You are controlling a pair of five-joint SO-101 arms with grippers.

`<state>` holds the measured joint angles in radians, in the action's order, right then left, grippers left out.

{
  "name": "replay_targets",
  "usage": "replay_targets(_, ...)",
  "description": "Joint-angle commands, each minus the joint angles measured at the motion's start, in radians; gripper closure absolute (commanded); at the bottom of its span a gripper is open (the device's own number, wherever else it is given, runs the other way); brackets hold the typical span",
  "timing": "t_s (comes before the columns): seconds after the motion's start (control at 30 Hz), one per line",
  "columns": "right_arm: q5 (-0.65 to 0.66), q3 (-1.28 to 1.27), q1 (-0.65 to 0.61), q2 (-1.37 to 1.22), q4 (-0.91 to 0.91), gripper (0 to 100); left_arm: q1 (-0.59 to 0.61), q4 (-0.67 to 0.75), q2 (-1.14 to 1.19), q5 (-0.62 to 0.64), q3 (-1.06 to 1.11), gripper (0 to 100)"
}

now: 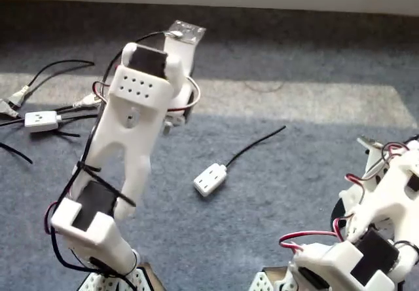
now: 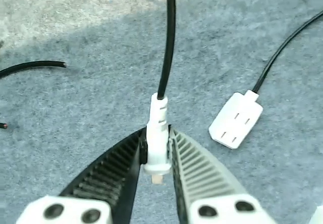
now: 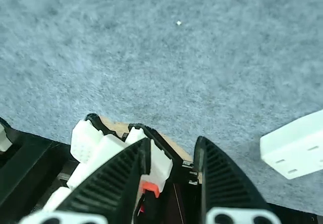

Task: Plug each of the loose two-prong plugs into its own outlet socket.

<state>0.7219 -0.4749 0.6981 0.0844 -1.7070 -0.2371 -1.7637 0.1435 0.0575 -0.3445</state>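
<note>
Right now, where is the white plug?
In the left wrist view, the white plug sits pinched in the left tool, near the white outlet socket.

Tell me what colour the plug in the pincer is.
White plug, black cord; the left wrist view shows it best.

On the grey counter [image 1: 294, 193] a white outlet socket [image 1: 210, 179] lies in the middle, its black cord [image 1: 255, 143] running to the far right. A second outlet socket [image 1: 40, 120] lies at the left among black cords [image 1: 65, 61]. The left arm [image 1: 127, 127] rises between them; the right arm [image 1: 373, 238] sits folded at the near right.
</note>
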Motion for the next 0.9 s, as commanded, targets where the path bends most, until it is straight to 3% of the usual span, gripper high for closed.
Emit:
replay_targets(0.0, -0.092, 0.013, -0.087, 0.048, -0.019, 85.0, -0.091, -0.015, -0.177, 0.089, -0.005, 98)
replay_targets(0.27, -0.29, 0.015, -0.272, 0.05, 0.042, 85.0, -0.147, -0.011, -0.421, 0.206, -0.059, 98)
replay_targets(0.63, -0.667, 0.012, -0.545, 0.041, 0.257, 85.0, -0.016, 0.077, -0.335, 0.388, -0.05, 98)
replay_targets(0.87, -0.755, -0.058, -0.651, 0.038, 0.417, 85.0, -0.127, 0.166, -0.375, 0.379, -0.104, 98)
